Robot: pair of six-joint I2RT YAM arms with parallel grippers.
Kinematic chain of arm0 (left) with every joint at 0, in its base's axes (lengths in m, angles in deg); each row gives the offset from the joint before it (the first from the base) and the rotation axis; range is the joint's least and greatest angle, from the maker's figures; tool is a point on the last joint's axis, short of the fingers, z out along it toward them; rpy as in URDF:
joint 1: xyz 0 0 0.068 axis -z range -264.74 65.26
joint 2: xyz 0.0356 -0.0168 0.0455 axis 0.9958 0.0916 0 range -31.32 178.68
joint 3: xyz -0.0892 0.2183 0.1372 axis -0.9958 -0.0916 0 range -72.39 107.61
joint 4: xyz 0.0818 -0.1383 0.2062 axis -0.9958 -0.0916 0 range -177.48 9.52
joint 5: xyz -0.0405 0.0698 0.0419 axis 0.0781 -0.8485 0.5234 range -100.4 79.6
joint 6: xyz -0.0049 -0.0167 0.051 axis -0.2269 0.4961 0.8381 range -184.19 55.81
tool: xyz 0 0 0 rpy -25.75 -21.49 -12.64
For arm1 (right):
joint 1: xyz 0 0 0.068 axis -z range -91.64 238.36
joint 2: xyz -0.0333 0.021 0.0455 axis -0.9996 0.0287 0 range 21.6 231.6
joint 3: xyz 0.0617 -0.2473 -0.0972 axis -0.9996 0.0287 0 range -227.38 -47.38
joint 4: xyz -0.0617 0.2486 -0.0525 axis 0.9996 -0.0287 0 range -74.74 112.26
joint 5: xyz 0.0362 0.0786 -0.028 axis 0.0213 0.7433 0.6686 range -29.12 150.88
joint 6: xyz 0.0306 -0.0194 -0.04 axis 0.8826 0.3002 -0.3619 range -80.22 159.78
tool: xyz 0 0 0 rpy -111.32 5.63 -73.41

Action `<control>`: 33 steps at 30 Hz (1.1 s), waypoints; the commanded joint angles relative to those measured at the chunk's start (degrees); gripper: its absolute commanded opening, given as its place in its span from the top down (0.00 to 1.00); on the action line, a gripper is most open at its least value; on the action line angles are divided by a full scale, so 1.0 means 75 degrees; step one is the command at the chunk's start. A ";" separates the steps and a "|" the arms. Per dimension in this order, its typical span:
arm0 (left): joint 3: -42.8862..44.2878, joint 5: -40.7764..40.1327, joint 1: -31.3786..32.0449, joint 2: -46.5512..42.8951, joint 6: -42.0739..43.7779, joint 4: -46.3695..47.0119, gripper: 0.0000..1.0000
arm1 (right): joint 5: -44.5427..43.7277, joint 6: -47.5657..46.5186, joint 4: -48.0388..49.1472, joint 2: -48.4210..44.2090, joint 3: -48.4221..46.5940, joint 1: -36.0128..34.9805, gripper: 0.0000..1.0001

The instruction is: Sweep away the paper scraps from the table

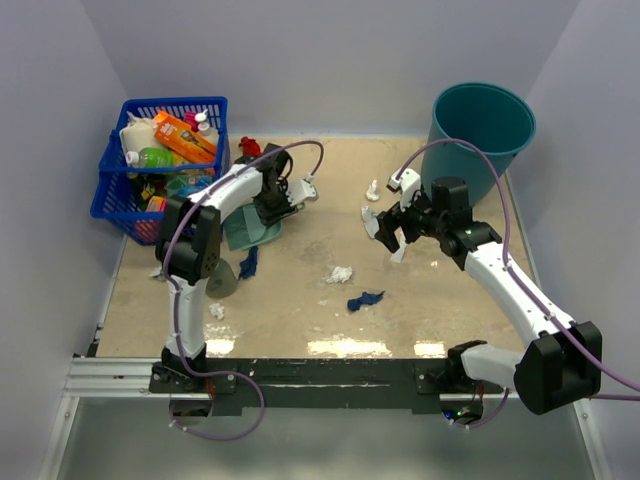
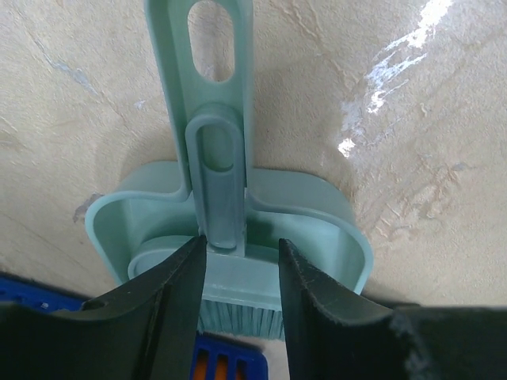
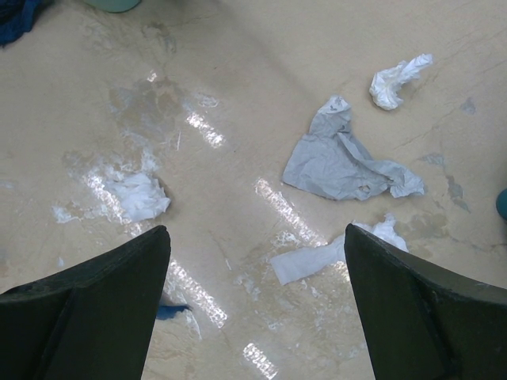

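Note:
A teal dustpan (image 2: 333, 214) lies on the beige table (image 1: 300, 325) at the back left, with a teal hand brush (image 2: 215, 170) nested in it; both also show in the top view (image 1: 250, 230). My left gripper (image 2: 242, 245) (image 1: 268, 210) is open just above them, its jaws either side of the base of the brush handle. My right gripper (image 3: 257, 237) (image 1: 395, 228) is open wide and empty above the table's right half. Under it lie a grey-blue scrap (image 3: 341, 162) and white scraps (image 3: 325, 257) (image 3: 400, 79) (image 3: 139, 196). More scraps show from above: white (image 1: 340, 273), navy (image 1: 365, 299), navy (image 1: 248, 262).
A blue basket (image 1: 112, 190) full of bottles and packets stands at the back left corner. A teal bucket (image 1: 480, 125) stands at the back right. A round grey-green object (image 1: 222, 280) sits near the left arm. A black rail (image 1: 320, 375) runs along the front edge.

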 commanded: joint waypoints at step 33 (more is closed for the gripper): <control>-0.0344 0.0033 0.0046 -0.0590 0.0425 0.0928 0.50 | 0.0090 0.0316 0.0252 0.0733 -0.0654 -0.0008 0.07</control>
